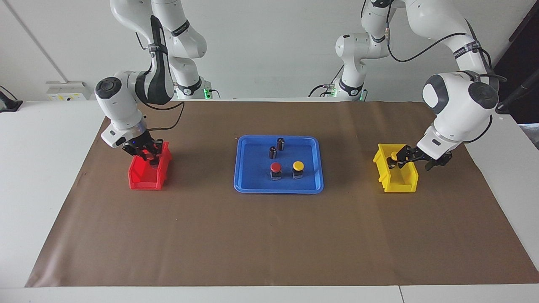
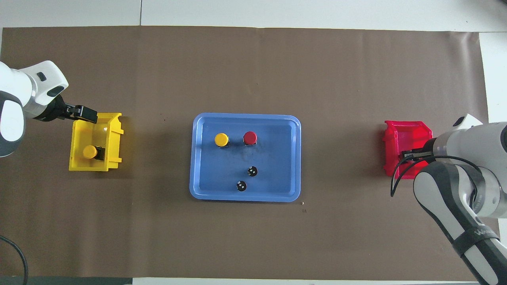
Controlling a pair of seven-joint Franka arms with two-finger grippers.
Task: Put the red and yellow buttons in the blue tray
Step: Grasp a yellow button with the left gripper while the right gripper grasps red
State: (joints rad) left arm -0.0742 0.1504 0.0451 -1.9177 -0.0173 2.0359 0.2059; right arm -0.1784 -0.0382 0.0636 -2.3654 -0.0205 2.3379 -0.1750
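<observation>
The blue tray lies mid-table and also shows in the overhead view. In it stand one red button and one yellow button. A second yellow button lies in the yellow bin. My left gripper is open over that bin's rim. My right gripper is closed on something and reaches down into the red bin. The second red button is hidden.
Two small dark cylinders with silvery tops stand in the tray, nearer to the robots than the buttons. Brown paper covers the table. The bins sit at the tray's two ends, one toward each arm.
</observation>
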